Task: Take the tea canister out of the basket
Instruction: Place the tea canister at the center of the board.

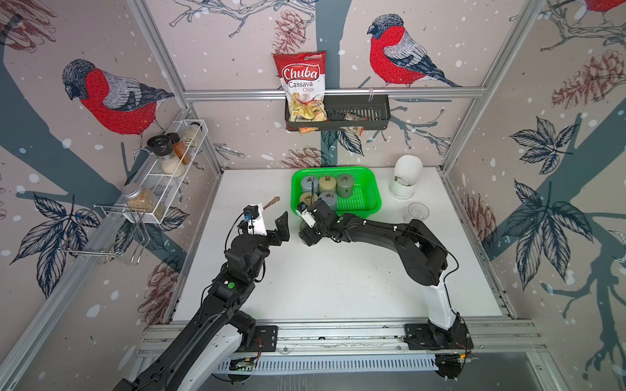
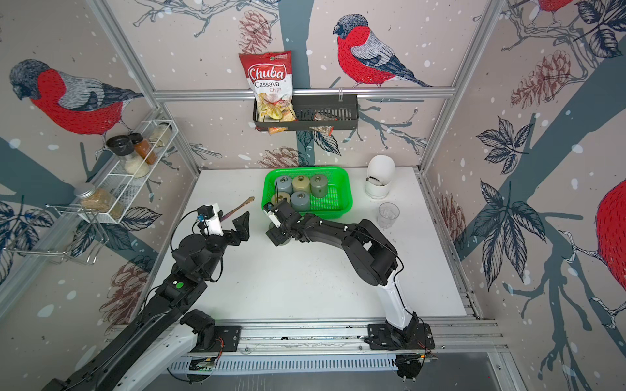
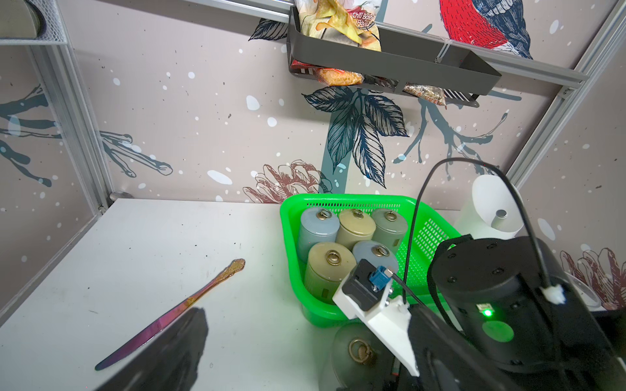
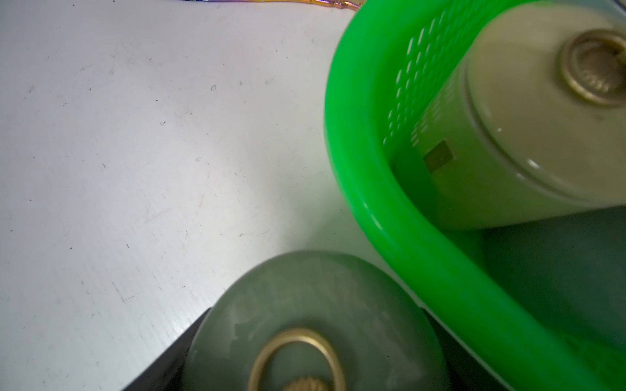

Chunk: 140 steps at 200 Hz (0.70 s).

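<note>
The bright green basket (image 1: 372,182) (image 3: 288,237) stands at the back of the white table, with several lidded tea canisters (image 1: 327,184) (image 3: 355,226) upright inside it. Outside its near left corner is one more grey-green tea canister (image 3: 352,352) (image 4: 305,304) with a brass ring on its lid. My right gripper (image 1: 310,233) (image 2: 279,235) is shut on it, with a black finger showing on each side. Whether the canister touches the table I cannot tell. My left gripper (image 1: 283,230) (image 2: 242,230) hovers open and empty a short way to the left.
An iridescent knife (image 1: 272,202) (image 3: 169,315) lies left of the basket. A clear cup (image 1: 418,211) and a white appliance (image 1: 406,176) stand to the basket's right. A black wall shelf (image 1: 355,115) holds a chips bag. A white wire rack (image 1: 169,169) of jars hangs on the left wall.
</note>
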### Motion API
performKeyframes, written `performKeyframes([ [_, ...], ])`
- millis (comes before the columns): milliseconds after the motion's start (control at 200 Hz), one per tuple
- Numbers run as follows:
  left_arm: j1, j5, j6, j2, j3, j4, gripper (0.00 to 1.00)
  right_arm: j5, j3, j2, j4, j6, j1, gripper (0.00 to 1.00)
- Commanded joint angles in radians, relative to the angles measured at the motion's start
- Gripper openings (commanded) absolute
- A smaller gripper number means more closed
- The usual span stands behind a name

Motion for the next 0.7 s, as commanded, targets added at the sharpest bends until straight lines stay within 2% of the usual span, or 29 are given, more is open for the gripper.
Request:
performKeyframes([
  [0, 0.002, -0.006, 0.004, -0.006, -0.002, 0.001, 0.97, -0.018, -0.004, 0.0, 0.049, 0.014, -0.003, 0.59],
  [65, 0.002, -0.009, 0.004, -0.01, -0.001, -0.002, 0.97, -0.032, -0.013, -0.005, 0.055, 0.007, -0.004, 0.75],
  [105, 0.002, -0.009, 0.003, -0.013, -0.001, -0.005, 0.97, -0.048, -0.023, -0.01, 0.064, 0.005, -0.003, 0.81],
  [365, 0.002, -0.008, -0.006, -0.019, 0.005, -0.022, 0.97, -0.091, -0.051, -0.035, 0.094, 0.012, -0.013, 1.0],
  [695, 0.002, 0.005, -0.016, -0.011, 0.017, -0.027, 0.97, -0.089, -0.066, -0.077, 0.088, -0.001, -0.012, 1.0],
])
